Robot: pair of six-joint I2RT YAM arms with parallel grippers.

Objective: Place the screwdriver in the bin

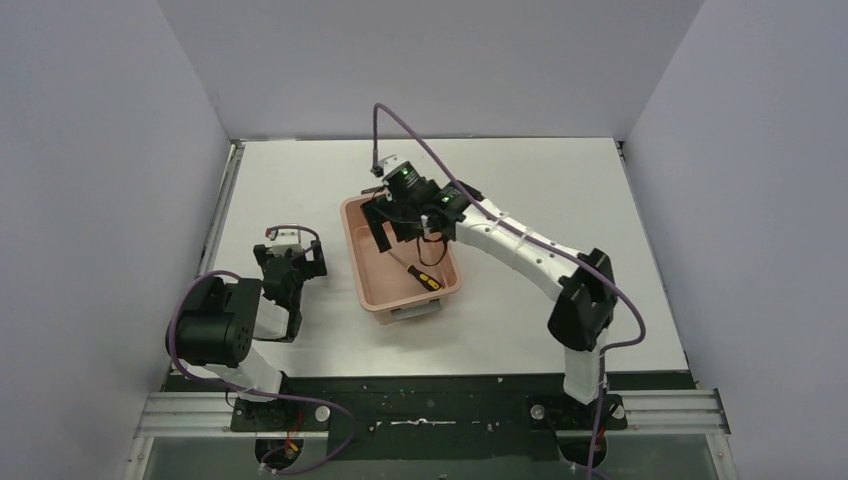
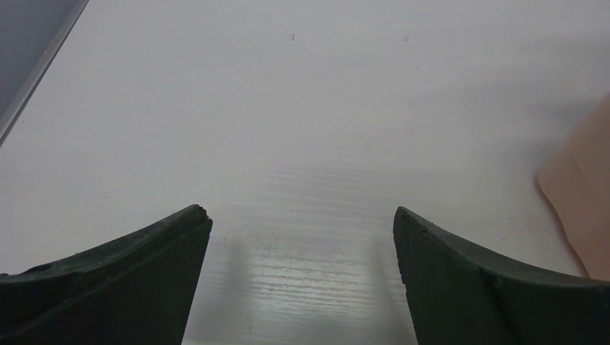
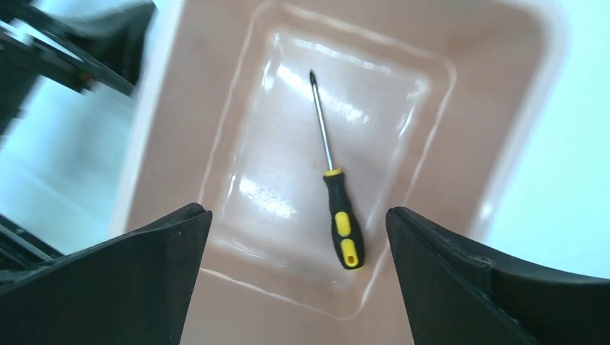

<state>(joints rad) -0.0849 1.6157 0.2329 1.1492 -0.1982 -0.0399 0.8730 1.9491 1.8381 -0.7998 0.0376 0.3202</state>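
Observation:
The salmon-pink bin stands in the middle of the table. The screwdriver, with a black-and-yellow handle and thin shaft, lies flat on the bin's floor. In the right wrist view the screwdriver lies free inside the bin, below my jaws. My right gripper hovers over the bin's far half, open and empty, and it shows in its own view. My left gripper rests left of the bin, open and empty above bare table. A corner of the bin shows at the right edge there.
Grey walls close the table on the left, back and right. A purple cable loops above the right arm. The left arm's parts show beyond the bin in the right wrist view. A metal rail runs along the near edge.

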